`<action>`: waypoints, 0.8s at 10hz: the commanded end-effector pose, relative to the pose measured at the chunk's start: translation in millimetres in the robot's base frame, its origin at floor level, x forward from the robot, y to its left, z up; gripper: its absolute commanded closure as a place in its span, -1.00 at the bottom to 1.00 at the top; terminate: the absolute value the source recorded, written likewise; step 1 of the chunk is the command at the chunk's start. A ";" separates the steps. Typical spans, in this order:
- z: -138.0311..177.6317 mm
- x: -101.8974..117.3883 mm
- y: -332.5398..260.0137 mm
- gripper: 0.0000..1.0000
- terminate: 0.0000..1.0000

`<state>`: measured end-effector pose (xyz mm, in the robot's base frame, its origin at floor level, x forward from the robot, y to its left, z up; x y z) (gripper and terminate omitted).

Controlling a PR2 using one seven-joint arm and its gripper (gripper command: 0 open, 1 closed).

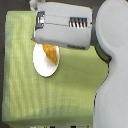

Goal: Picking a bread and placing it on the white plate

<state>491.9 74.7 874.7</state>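
The bumpy golden-orange bread point(50, 54) lies on the flat white oval plate point(44, 67), near its top edge, partly under the big grey robot arm point(65, 27). The fingers are hidden, so I cannot tell if they hold it. A bump might push it off. The yellow-green cloth-covered desk point(65, 95) has lots of room below.

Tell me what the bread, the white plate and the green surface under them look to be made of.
The bread: golden-orange, bumpy, like baked pastry or a plastic replica; too blurred to tell.
The white plate: plain, smooth, unmarked white, probably ceramic or plastic.
The green surface: matte with fine ribbed lines, likely a woven cloth or mat.
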 end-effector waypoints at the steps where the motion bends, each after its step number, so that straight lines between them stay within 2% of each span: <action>1: 45.5 1.2 -21.9 -1.00 -1.00; 6: 77.5 12.0 -109.6 -1.00 -1.00; 8: 83.0 5.3 -155.0 -1.00 -1.00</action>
<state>494.6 10.0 935.7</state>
